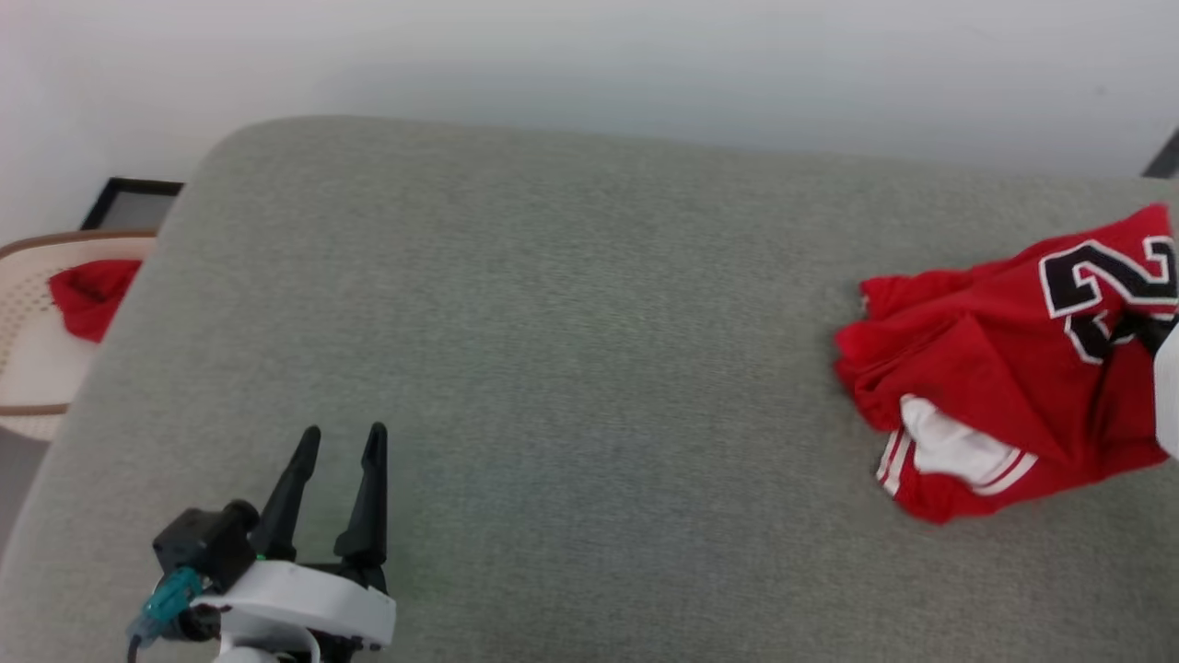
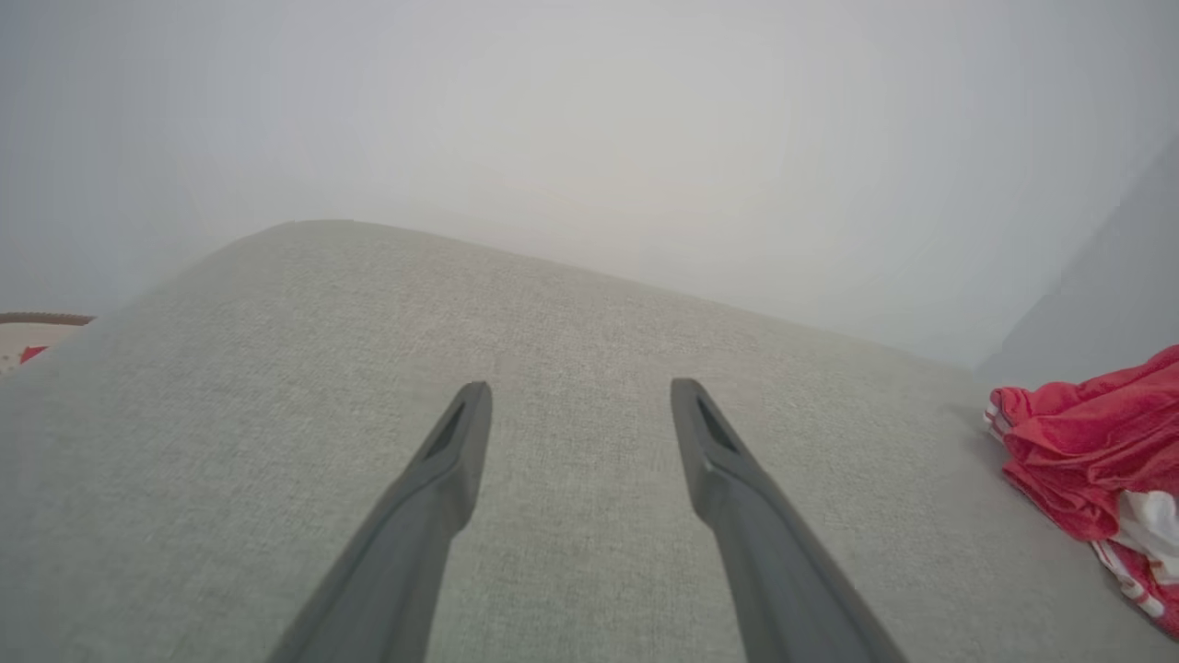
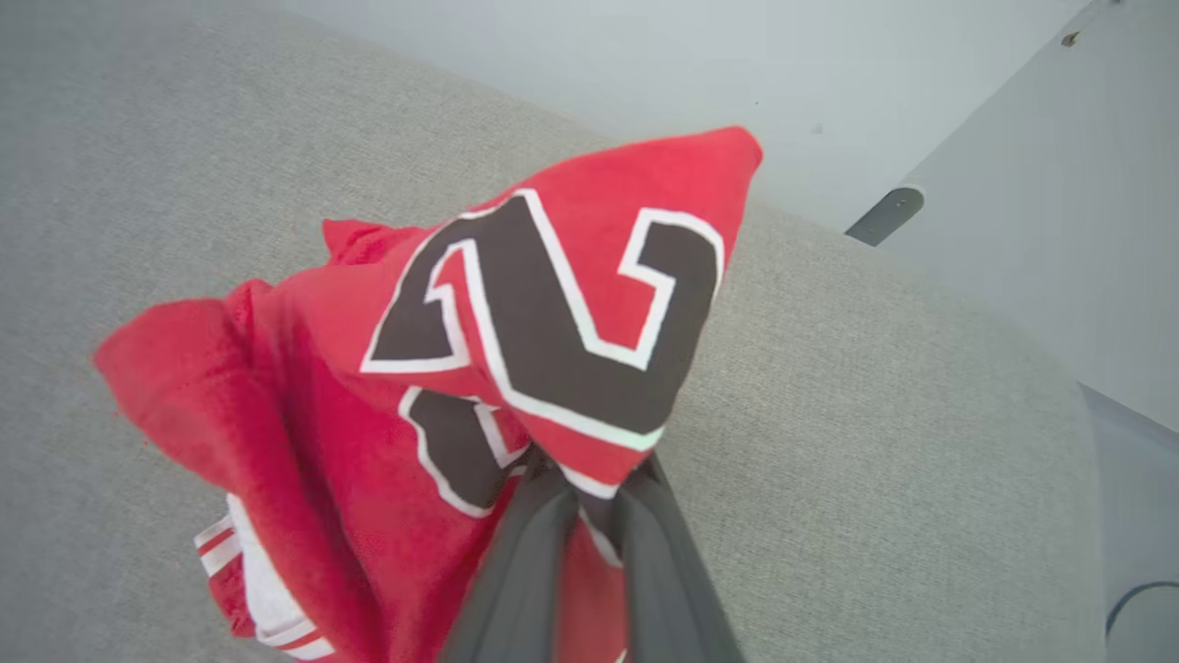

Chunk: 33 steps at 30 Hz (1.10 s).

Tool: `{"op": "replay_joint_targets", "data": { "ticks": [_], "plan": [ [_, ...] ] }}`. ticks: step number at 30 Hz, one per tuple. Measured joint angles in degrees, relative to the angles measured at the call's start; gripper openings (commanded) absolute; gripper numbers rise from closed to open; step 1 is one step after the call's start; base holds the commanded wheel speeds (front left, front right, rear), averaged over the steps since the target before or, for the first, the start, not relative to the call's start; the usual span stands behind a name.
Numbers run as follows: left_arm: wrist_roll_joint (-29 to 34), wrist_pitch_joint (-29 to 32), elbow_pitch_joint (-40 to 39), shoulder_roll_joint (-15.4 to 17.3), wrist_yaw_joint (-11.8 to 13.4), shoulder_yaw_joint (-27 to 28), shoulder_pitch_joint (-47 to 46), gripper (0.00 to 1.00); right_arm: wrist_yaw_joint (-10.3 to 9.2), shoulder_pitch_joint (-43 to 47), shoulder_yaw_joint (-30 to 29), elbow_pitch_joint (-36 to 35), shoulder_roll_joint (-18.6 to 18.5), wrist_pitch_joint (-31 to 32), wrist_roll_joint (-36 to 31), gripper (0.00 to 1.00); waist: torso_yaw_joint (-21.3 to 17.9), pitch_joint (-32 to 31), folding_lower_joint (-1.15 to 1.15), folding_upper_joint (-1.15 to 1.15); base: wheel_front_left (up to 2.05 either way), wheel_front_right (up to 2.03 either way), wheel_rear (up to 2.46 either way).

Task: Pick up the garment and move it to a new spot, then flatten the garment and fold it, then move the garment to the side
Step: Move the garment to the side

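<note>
The garment (image 1: 995,378), a red jersey with black white-edged numerals and a white striped sleeve, lies crumpled at the right end of the grey table top. In the right wrist view my right gripper (image 3: 589,474) is shut on a fold of the garment (image 3: 516,331), which bunches up over the fingertips. A pale part of the right arm (image 1: 1166,387) shows at the head view's right edge. My left gripper (image 1: 343,440) stands open over bare table top at the lower left, far from the garment (image 2: 1087,451), with nothing between its fingers (image 2: 461,442).
A small plain red cloth bundle (image 1: 90,293) lies in a pale basket left of the table. A white wall (image 1: 645,64) runs behind. A dark bracket (image 3: 882,214) sits by the wall at the table's far right.
</note>
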Motion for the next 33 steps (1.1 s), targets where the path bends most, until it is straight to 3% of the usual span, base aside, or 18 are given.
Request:
{"op": "replay_joint_targets", "data": {
  "ticks": [16, 24, 33],
  "plan": [
    [0.9, 0.0, -1.1, 2.8, 0.0, -2.2, -6.7, 1.0, 0.0, -9.2, 3.2, 4.6, -5.7, -5.8, -0.9, 0.0, -8.1, 4.6, 0.0, 0.0, 0.0, 0.0, 0.0],
    [1.3, 0.0, -1.5, 4.5, 0.0, -3.1, -10.8, 1.0, 0.0, -15.0, 6.3, 10.8, -10.9, -12.4, -1.6, 0.0, -11.9, 8.9, 0.0, 0.0, 0.0, 0.0, 0.0],
    [1.8, 0.0, -2.1, 6.0, 0.0, -4.2, -14.4, 1.0, 0.0, -20.1, 9.6, 17.5, -13.4, -19.1, -4.5, 0.0, -15.3, 13.7, 0.0, 0.0, 0.0, 0.0, 0.0]
  ]
}}
